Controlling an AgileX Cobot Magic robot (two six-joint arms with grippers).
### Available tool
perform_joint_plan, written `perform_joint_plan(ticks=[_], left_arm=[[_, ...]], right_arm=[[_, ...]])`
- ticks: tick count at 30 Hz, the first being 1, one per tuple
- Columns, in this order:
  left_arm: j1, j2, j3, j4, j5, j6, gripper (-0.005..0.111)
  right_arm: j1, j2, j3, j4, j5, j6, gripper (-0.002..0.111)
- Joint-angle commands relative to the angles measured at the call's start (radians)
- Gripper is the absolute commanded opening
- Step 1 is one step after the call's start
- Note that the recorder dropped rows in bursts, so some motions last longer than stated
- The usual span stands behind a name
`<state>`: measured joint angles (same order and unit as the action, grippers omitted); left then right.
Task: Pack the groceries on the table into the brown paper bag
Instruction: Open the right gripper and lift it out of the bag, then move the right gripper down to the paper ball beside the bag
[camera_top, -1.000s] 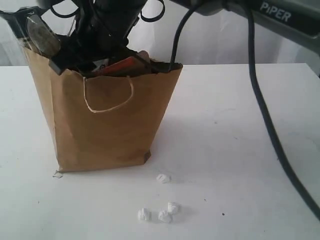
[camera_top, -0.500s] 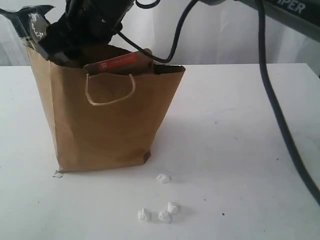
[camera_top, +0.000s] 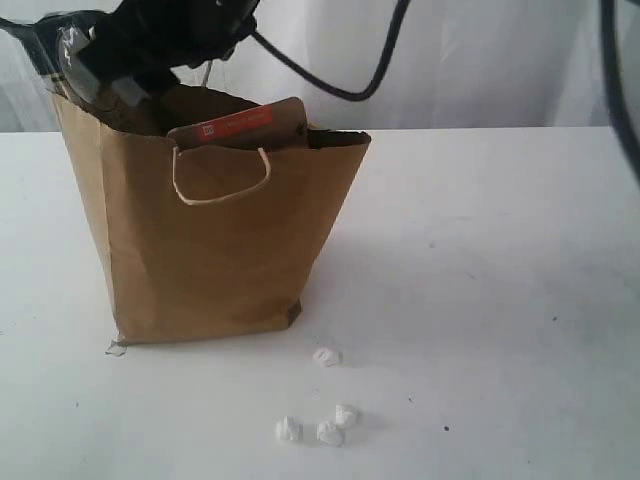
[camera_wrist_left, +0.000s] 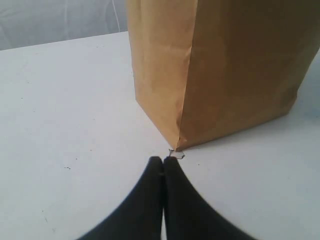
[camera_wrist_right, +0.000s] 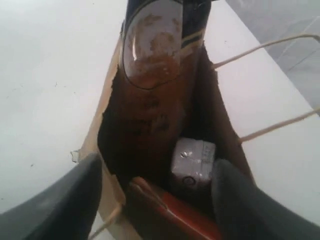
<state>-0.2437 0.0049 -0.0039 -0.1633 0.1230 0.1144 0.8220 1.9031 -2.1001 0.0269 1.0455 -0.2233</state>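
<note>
Lifted since a second ago, the right gripper (camera_wrist_right: 150, 200) has come up out of the brown paper bag (camera_top: 215, 240) toward its far-left rim, and the brown orange-labelled pouch (camera_top: 240, 125) that it covered now stands in the mouth. Its jaws are spread wide and hold nothing, both fingers above the open mouth of the bag. Only the right wrist view sees inside: the white carton (camera_wrist_right: 192, 162) lies deep between the jaws, the pouch sits just beneath them, and ahead of the tips the dark plastic packet with a clear window leans at the end of the bag. That view also shows the rim torn and ragged (camera_wrist_right: 107, 100) ahead of one finger, and one cord handle (camera_wrist_right: 265, 45) hanging outside the other. Only the left wrist view shows the left gripper (camera_wrist_left: 163, 165): jaws pressed together on nothing, well above the table (camera_wrist_left: 60, 125), tips well short of the bag's bottom corner, where a small scrap (camera_wrist_left: 176, 154) sticks out. Bare tabletop lies to either side of those jaws. The exterior view alone shows tiny white lumps (camera_top: 325, 430) in front of the bag, well apart from both grippers.
</note>
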Motion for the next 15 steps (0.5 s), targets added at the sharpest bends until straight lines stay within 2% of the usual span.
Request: perform_joint_plan(ticks=[1, 6, 15], left_arm=[[0.005, -0.005, 0.004, -0.006, 0.002, -0.006, 0.000], [0.005, -0.005, 0.004, -0.006, 0.002, -0.006, 0.000], [0.005, -0.005, 0.004, -0.006, 0.002, -0.006, 0.000]], right_arm=[[0.009, -0.091, -0.005, -0.048, 0.060, 0.017, 0.059], [0.009, -0.189, 0.060, -0.088, 0.105, 0.046, 0.059], [0.009, -0.553, 0.467, -0.190, 0.039, 0.154, 0.059]])
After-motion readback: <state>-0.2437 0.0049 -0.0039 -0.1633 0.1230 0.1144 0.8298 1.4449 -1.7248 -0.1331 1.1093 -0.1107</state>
